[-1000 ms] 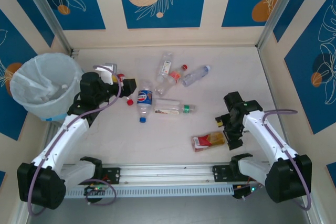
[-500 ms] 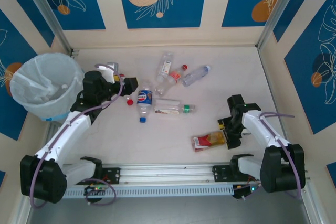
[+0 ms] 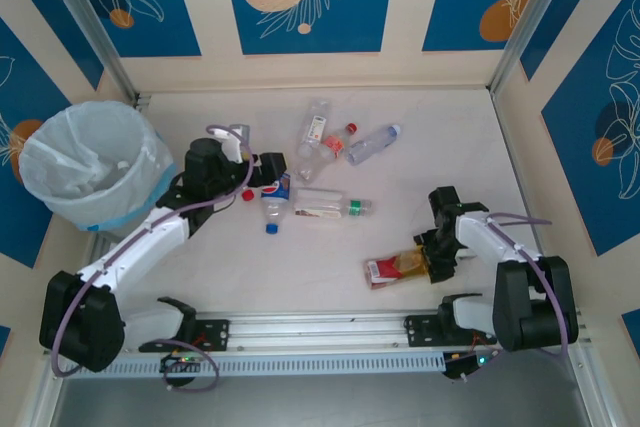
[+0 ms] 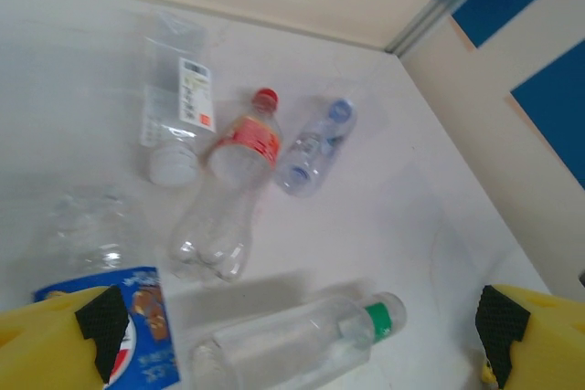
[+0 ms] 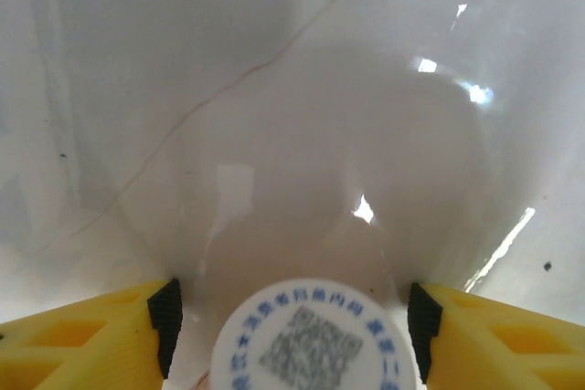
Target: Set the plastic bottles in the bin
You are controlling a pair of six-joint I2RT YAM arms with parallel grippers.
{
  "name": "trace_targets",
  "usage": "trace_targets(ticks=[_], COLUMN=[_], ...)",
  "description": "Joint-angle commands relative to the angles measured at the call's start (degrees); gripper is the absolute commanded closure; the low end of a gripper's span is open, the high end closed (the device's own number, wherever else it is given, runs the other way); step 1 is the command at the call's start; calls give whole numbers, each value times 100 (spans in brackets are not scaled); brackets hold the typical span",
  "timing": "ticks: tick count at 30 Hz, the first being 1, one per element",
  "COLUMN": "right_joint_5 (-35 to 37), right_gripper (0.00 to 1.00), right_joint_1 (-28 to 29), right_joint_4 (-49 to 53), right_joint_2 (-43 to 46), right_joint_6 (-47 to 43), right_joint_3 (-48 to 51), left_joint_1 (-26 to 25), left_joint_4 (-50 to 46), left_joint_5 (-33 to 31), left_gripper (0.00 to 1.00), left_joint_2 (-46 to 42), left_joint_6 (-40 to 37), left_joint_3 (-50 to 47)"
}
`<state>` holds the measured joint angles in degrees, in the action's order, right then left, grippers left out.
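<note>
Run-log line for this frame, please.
left gripper: open, by Pepsi bottle | right gripper: open, straddling white cap of amber bottle | bin: far left

Table (image 3: 330,247), pale, glossy | at my left pincer (image 3: 272,169): Pepsi-label bottle (image 3: 275,190) | just right of it: green-cap bottle (image 3: 330,205) | beyond it: three clear bottles (image 3: 322,155), clustered | at my right pincer (image 3: 432,257): amber bottle (image 3: 398,268), lying flat

1. Bin (image 3: 150,162): white-bluish translucent liner.
2. Pepsi-style bottle (image 4: 142,321): blue label.
3. Amber bottle (image 3: 398,268): red label, amber liquid; cap (image 5: 315,344) white, QR-printed.
4. Wall panels (image 3: 350,7): blue, orange discs, white leaf lines.
</note>
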<state>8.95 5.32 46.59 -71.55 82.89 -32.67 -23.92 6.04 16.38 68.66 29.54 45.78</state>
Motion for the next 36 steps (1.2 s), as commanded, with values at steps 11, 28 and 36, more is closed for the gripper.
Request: trace_targets(ticks=[11, 28, 36], right_joint_5=[202, 181, 632], right_gripper=[50, 100, 100], right_joint_1=[194, 371, 824], right_joint_4=[-88, -263, -97], right_joint_2=[-167, 449, 723], right_joint_6=[60, 105, 8], right_joint_3=[-79, -98, -568], left_joint_1=[-495, -507, -508], left_joint_4=[45, -53, 175], left_joint_5=[-525, -583, -439], left_gripper=[1, 1, 1], left_joint_2=[252, 348, 515], left_joint_6=[-89, -190, -64], left_joint_3=[237, 362, 444])
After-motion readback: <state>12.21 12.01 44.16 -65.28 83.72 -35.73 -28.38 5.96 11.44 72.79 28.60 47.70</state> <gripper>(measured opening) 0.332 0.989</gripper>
